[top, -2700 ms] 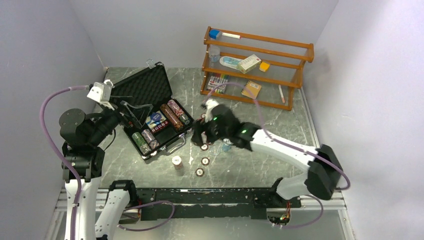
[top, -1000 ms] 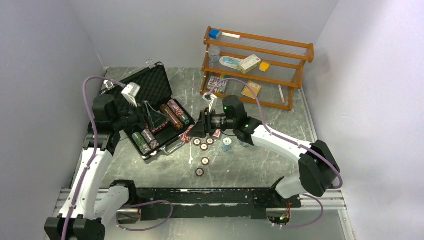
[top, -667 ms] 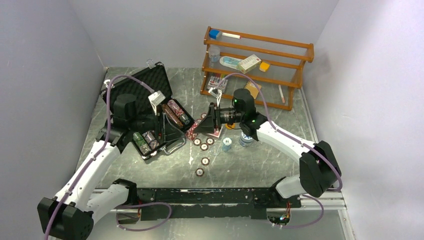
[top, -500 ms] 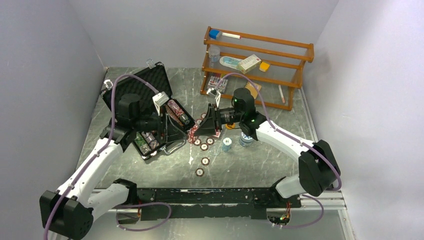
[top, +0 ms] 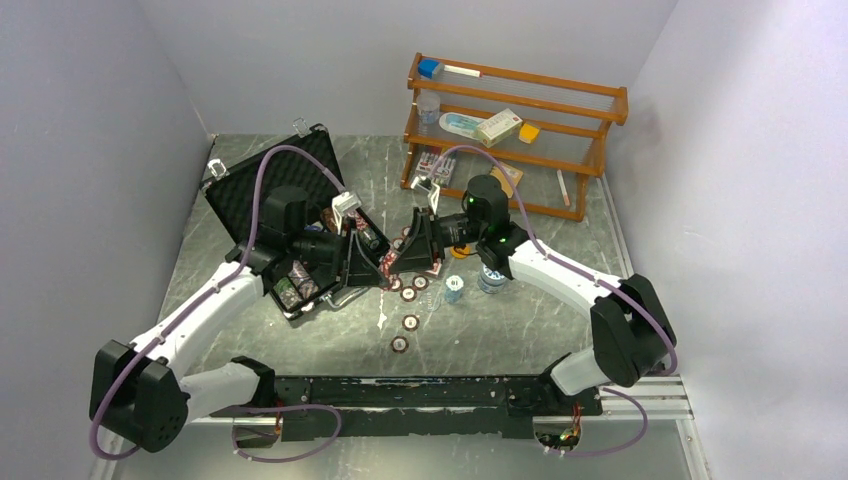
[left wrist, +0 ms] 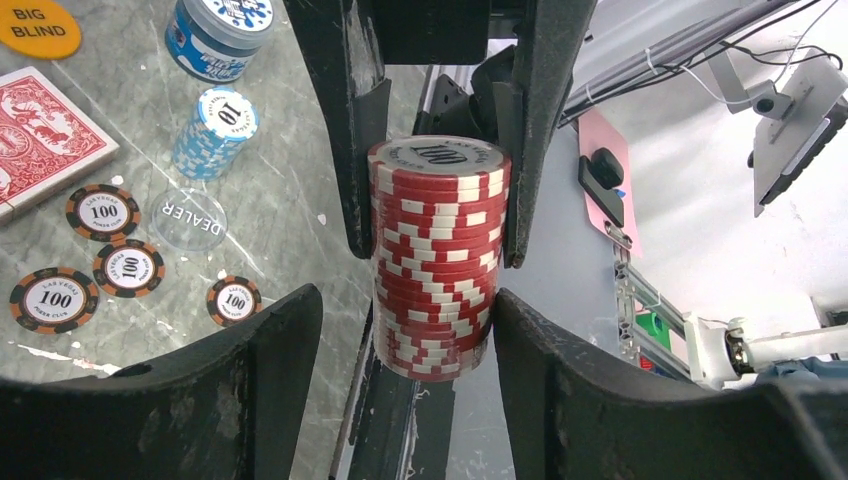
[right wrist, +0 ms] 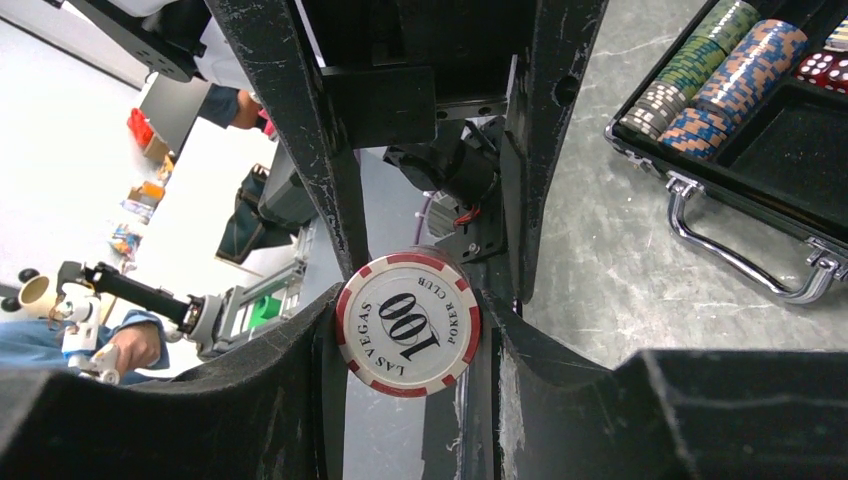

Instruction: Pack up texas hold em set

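Pinches red chip stack between fingers of right gripper, clamped on both sides, just beside open black case. Straddles same stack with left gripper, part open: one finger touching, gap at the other. Shows, inside case, chip rows in green and blue-orange, plus red dice.

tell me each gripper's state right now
left gripper: open, fingers straddling the red chip stack
right gripper: closed on the red chip stack

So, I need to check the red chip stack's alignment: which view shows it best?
Left wrist: the red chip stack appears side-on, full height. Right wrist shows only one end face; top external, a small red patch.
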{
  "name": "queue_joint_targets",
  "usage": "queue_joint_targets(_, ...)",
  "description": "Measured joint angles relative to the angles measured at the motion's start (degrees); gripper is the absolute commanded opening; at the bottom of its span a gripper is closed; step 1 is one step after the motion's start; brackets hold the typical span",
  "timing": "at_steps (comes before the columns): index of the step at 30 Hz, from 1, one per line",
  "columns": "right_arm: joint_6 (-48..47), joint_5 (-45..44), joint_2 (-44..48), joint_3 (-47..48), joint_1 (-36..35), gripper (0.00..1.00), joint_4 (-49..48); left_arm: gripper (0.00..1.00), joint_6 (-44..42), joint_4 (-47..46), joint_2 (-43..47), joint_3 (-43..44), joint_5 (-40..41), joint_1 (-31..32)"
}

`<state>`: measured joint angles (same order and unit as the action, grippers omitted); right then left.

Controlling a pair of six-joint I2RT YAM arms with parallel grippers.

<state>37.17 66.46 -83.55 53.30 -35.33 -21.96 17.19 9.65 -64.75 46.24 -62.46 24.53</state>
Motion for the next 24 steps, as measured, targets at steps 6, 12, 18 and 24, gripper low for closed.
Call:
queue_joint_targets(6, 0.0, 0.2, 0.0, -0.2, 0.1, 0.18, -0.9, 0.72, 1.0, -0.4, -1.2, 0.3, -0.1, 0.3)
queue_joint_targets(12, -0.9, -0.2, 0.0, -0.3, 0.0, 0.19, -0.9, 0.40, 2.1, -0.9, -1.6, 0.3, -0.3, 0.9)
queue_joint_targets(18, -1.9, -1.6, 0.0, -0.6, 0.2, 0.46, -0.3, 0.07, 2.4, -1.1, -1.1, 0.3, -0.2, 1.1)
queue_joint_targets(24, -3.4, -5.2, 0.2, -0.6, 0.1, 0.84, 2.7, 0.07, 2.1, 0.0, -2.6, 0.2, 4.8, 1.1)
